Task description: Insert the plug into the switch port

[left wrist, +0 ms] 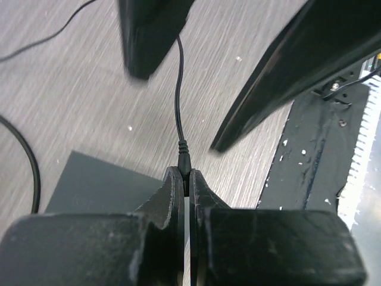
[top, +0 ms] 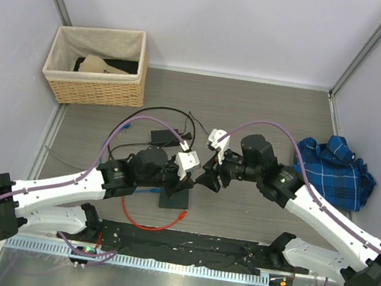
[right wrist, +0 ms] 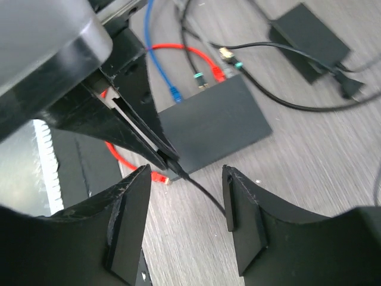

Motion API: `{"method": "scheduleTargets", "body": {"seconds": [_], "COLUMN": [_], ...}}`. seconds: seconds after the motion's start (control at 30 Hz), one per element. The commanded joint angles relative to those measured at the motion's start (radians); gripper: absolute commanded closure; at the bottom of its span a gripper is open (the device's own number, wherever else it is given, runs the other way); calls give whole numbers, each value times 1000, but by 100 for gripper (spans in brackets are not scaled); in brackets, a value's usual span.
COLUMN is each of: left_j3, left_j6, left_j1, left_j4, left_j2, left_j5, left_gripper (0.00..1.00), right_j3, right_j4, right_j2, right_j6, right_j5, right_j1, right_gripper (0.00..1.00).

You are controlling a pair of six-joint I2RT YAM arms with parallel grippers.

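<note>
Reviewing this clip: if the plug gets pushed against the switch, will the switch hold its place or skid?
The switch looks thin and flat, so probably light; lying loose on the smooth table, it may well skid unless braced. Its low profile makes tipping unlikely. The cables meeting one edge might anchor it slightly.

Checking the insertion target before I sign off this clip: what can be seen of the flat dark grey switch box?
The flat dark grey rectangular switch box lies flat on the grey wood-grain table. Its top is plain and matte, with no markings showing. A blue cable, a black one and a red one reach one edge; whether they are seated cannot be told. Near the opposite corner, the left arm's fingers pinch the small black plug, apparently not inserted.
</note>
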Motion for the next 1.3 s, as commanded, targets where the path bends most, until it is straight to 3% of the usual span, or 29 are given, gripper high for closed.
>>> {"method": "scheduleTargets", "body": {"seconds": [0.0,0.43,0.83,1.03,1.27], "left_j3": [66,71,72,75,69], "left_j6": [56,73,72,72,68], "left_j1": [2,2,2,2,2], "left_j4": [-12,-6,3,12,31], "left_j2": [-15,-72,-49,-32,-25], "left_j5": [64,77,98,84,72], "left_gripper": [100,100,100,100,100], "right_j3": [70,52,83,86,75], "right_j4": [-69,-70,-70,-72,-77], "right_j2": [65,83,114,134,168], "right_j6": [-106,-152,-171,-172,-169], "right_j5": [-129,-180,-313,-371,-405], "right_j1": [-1,-29,-80,-87,-87], "right_gripper": [44,47,62,77,77]}}
